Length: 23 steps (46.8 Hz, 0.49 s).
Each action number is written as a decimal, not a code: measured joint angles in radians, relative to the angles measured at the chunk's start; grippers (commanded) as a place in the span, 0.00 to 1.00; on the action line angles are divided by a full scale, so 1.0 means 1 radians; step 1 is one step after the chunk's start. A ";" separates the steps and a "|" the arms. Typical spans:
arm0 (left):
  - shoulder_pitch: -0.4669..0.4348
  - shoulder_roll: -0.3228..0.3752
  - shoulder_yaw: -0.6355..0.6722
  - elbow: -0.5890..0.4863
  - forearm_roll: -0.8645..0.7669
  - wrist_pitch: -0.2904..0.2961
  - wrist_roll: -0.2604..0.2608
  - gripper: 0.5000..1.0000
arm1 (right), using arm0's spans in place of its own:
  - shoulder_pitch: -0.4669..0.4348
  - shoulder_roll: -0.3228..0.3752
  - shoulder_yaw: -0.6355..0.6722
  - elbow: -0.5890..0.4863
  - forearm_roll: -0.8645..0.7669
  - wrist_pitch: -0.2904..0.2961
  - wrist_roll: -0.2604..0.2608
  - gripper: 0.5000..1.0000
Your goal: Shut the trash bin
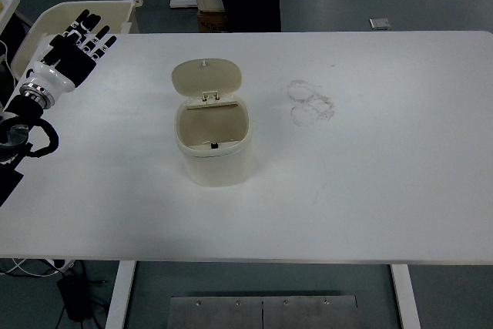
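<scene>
Table edge: near rim of the white table (pixel 246 256) runs across the bottom of the frame, its legs showing below.
Trash bin: cream trash bin (pixel 214 146) stands upright a little left of centre, its mouth open and the inside in shadow.
Lid: lid (pixel 206 78) is tipped up and back on its hinge at the bin's far rim, inner face toward the camera.
Scuff marks: faint grey rings (pixel 310 102) lie on the tabletop to the right of the bin, apart from it.
Left hand: left hand (pixel 75 48) hovers at the upper left of the frame, fingers spread and straight, grasping nothing, well apart from the bin.
Right hand: not in view.
Person: dark clothing shows at the top centre, beyond the far edge.
Step in hand: reaching for the lid; closing has not begun, by my reading.
How to do it well: bring the hand behind and above the raised lid, press its top edge forward and down with flat fingers, and keep the push gentle, since the light bin could likely slide or tip toward the near edge.
</scene>
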 measured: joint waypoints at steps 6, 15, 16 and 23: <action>0.002 -0.004 0.001 -0.001 0.000 0.005 0.000 1.00 | 0.000 0.000 0.000 0.000 0.000 0.000 0.000 0.99; 0.002 0.003 -0.001 -0.061 -0.003 0.026 0.000 1.00 | 0.000 0.000 0.000 0.000 0.000 0.000 0.000 0.99; 0.002 0.005 -0.002 -0.069 -0.003 0.030 0.000 1.00 | 0.000 0.000 0.000 0.000 0.000 0.000 0.000 0.99; 0.005 0.019 -0.001 -0.136 -0.005 0.054 0.000 1.00 | 0.000 0.000 0.000 0.000 0.000 0.000 0.000 0.99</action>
